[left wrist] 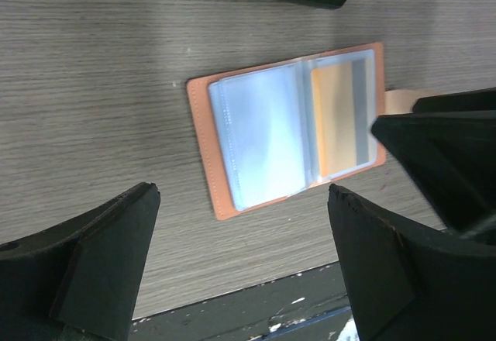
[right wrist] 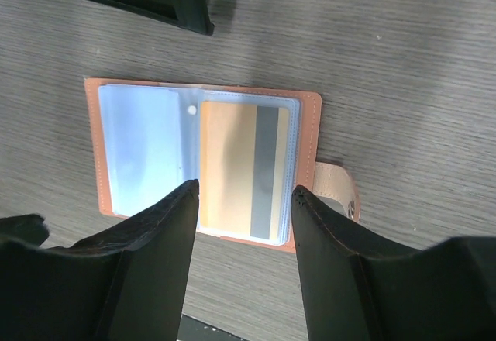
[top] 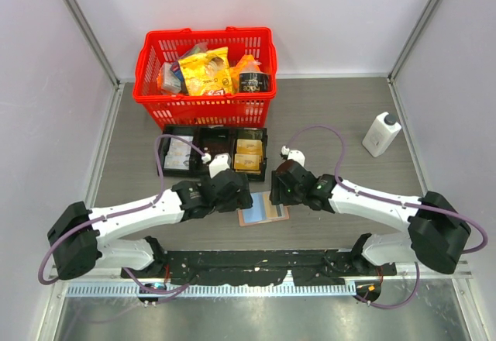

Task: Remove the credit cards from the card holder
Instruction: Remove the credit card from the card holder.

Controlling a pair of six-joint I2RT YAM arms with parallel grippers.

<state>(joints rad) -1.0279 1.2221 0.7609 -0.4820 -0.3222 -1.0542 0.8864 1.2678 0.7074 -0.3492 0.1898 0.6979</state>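
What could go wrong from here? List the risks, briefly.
1. The gold card lies sleeved in clear plastic inside the card holder. The open right tool may pinch plastic and card together and lift the whole holder.
2. The left tool is open and seems not to pin the holder, so it could slide.
3. Both tools crowd the same spot and might collide.

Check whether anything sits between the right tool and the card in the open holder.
No loose object does. The right tool hangs open directly over the credit card, with only air between. The card itself lies under the clear sleeve of the open card holder, so that plastic covers its face.
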